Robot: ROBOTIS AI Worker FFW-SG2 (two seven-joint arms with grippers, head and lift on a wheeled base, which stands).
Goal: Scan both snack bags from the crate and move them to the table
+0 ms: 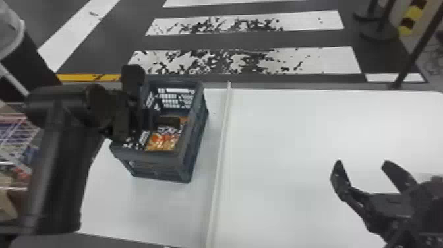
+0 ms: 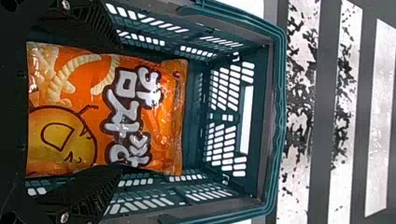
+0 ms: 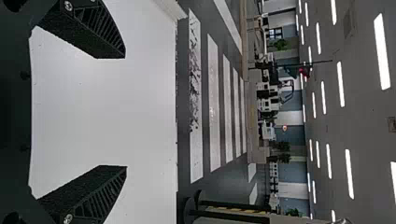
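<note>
My left gripper (image 1: 151,120) reaches down into the dark crate (image 1: 194,132), where an orange snack bag (image 1: 162,141) lies. In the left wrist view, the left gripper (image 2: 116,112) is open, its two fingers on either side of the orange snack bag (image 2: 100,112) inside the crate (image 2: 275,116). Whether the fingers touch the bag I cannot tell. A second bag cannot be made out. Over the right part of the table, my right gripper (image 1: 361,163) is parked, open and with nothing between its fingers, as the right wrist view also has the right gripper (image 3: 123,112).
The crate stands on the left part of the white table (image 1: 313,138). A raised pale strip (image 1: 221,158) runs front to back just right of it. Packaged goods (image 1: 16,148) are at the far left, and a post base (image 1: 379,33) stands on the floor behind.
</note>
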